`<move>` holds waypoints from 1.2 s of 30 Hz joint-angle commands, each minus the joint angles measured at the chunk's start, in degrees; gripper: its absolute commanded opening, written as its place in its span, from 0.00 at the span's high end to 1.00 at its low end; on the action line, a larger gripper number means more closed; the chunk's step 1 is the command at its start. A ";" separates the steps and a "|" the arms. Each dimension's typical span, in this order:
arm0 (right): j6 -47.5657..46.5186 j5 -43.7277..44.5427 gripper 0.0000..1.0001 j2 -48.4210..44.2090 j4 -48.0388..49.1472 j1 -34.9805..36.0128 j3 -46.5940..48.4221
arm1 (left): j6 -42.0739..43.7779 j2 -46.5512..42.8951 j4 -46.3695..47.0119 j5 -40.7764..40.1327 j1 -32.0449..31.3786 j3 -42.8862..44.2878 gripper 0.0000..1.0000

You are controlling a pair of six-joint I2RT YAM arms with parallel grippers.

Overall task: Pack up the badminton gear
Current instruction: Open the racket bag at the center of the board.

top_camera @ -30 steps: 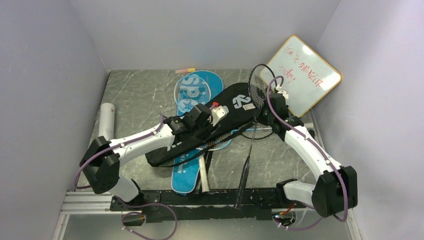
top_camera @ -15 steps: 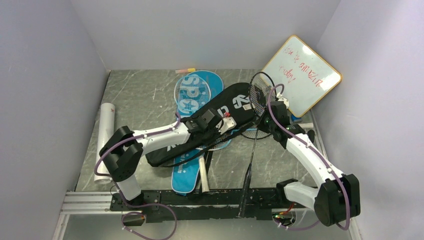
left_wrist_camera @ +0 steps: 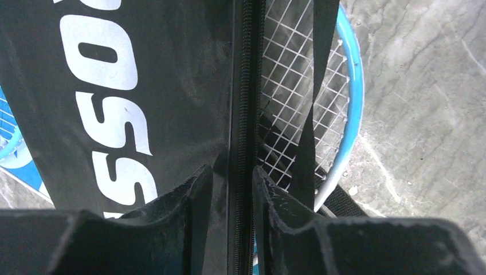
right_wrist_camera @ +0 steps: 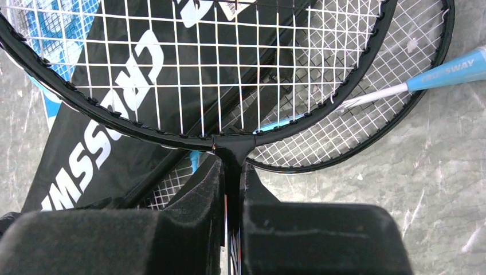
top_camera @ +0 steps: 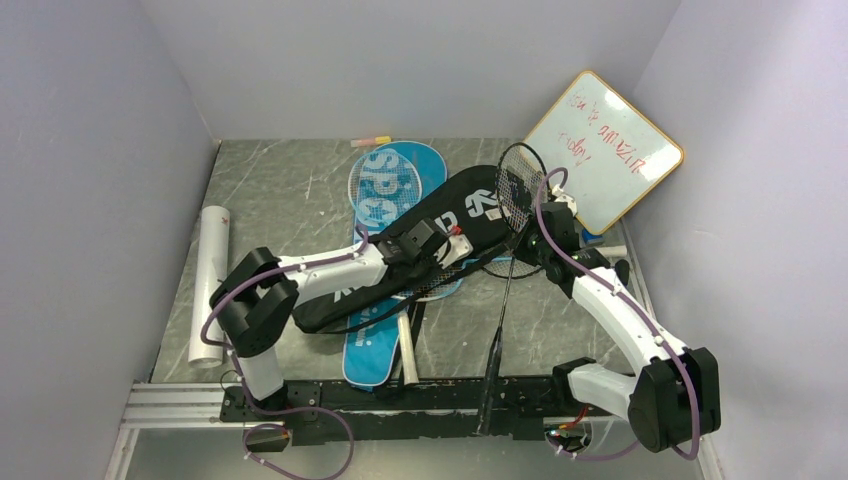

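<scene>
Right tool [right_wrist_camera: 232, 172] clamps black racket [right_wrist_camera: 229, 146] by its throat, for bagging; left tool [left_wrist_camera: 232, 175], narrowly parted, straddles black bag [left_wrist_camera: 172, 86] zipper edge; grip unclear.

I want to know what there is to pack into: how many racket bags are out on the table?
2. The black bag lies diagonally across the middle. The blue bag lies under it, crossing it, with both ends sticking out. No third bag shows, though one could be hidden underneath.
</scene>
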 commanded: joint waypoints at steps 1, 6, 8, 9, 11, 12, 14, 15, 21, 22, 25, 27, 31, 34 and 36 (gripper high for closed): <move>0.49 -0.60 1.00 -0.27 3.17 -0.14 0.07 | -0.12 0.65 0.19 -2.80 -0.27 2.33 0.69; 0.40 -0.74 1.00 -0.10 3.06 -0.15 0.02 | -1.14 1.72 0.30 -3.22 -0.21 3.15 0.93; 0.51 -0.83 1.00 -0.09 2.08 -0.14 0.30 | -3.21 2.10 -0.68 -6.14 -0.19 4.49 0.95; 0.68 -0.67 1.00 -0.03 1.26 -0.15 0.47 | -4.41 2.21 -1.62 -7.63 -0.23 5.34 0.95; 1.44 0.36 1.00 0.20 -1.06 -0.19 0.98 | -7.12 2.47 -3.69 -11.14 -0.12 7.90 0.95; 1.92 1.07 1.00 0.40 -2.64 -0.15 1.45 | -8.16 2.65 -4.88 -12.54 -0.08 8.68 0.95; 2.92 2.59 1.00 0.45 -5.06 -0.14 2.07 | -9.57 3.02 -7.39 -14.28 0.37 11.42 0.95; 3.40 3.05 1.00 0.25 -5.76 -0.15 1.86 | -10.63 3.04 -8.44 -15.01 0.51 12.33 0.95; 4.63 1.52 1.00 -1.68 -6.18 -0.10 0.81 | -17.16 -0.18 -11.05 -15.01 3.15 14.02 0.95; 4.58 1.25 1.00 -1.81 -6.15 -0.14 0.81 | -18.58 -0.50 -12.45 -14.37 4.58 14.51 0.95; 4.25 -0.32 1.00 -1.32 -5.98 0.06 1.02 | -21.69 -1.50 -16.26 -14.16 8.60 15.45 0.95; 3.64 -0.88 1.00 -0.48 -6.15 0.49 1.72 | -23.66 -2.86 -17.50 -14.03 10.38 14.71 0.95; 1.53 1.00 1.00 0.86 -7.40 4.38 4.46 | -26.59 -7.52 -16.80 -12.35 13.71 11.59 0.95; 1.68 10.06 1.00 2.86 -12.54 12.56 9.25 | -27.61 -9.31 -15.44 -9.69 15.87 10.61 0.95; 2.88 12.57 1.00 5.09 -16.76 15.97 12.35 | -27.77 -9.56 -14.94 -8.82 16.62 11.07 0.95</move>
